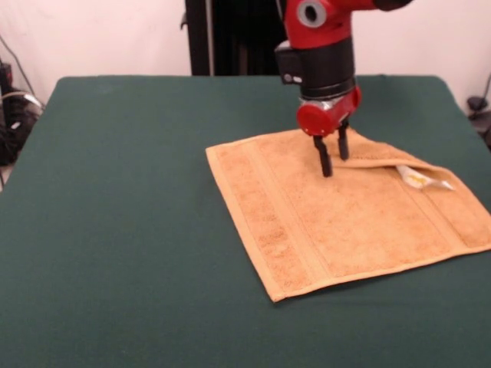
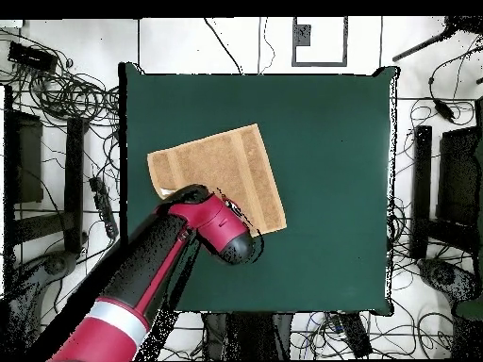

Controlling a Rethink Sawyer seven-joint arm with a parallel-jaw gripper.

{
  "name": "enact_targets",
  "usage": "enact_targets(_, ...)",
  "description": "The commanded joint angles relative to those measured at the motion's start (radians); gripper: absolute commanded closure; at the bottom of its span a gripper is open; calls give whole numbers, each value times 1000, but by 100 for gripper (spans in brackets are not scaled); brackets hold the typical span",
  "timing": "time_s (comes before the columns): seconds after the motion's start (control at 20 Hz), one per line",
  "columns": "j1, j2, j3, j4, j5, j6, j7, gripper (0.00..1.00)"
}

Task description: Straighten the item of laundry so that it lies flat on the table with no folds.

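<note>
Front view: gripper (image 1: 334,157) hangs over the towel (image 1: 345,218), fingers slightly parted and holding nothing, tips close above the cloth; towel lies toward the table's (image 1: 115,230) 3 o'clock, one corner folded.

The towel (image 1: 345,222) is golden-orange terry cloth with a soft, nubby, matt pile, crossed by flatter woven border bands, and a small smooth white label tag (image 1: 426,180) shows at a turned-over edge. The table (image 1: 115,230) has a dark green matt top that looks like cloth, even and without sheen. The arm (image 1: 318,31) above the towel has a glossy red and black shell like hard plastic, and its gripper (image 1: 334,157) ends in dull black fingers (image 1: 324,161).
</note>
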Motion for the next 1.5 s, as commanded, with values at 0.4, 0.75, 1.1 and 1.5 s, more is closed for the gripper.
enact_targets(0.4, 50, 60, 164, 31, -54, -57, 79, 0)
enact_targets(0.75, 71, 112, 154, 9, -101, -24, 135, 0)
enact_targets(1.1, 102, 157, 126, -17, -143, -17, 220, 0)
enact_targets(1.5, 128, 190, 100, -44, -163, -18, 280, 100)
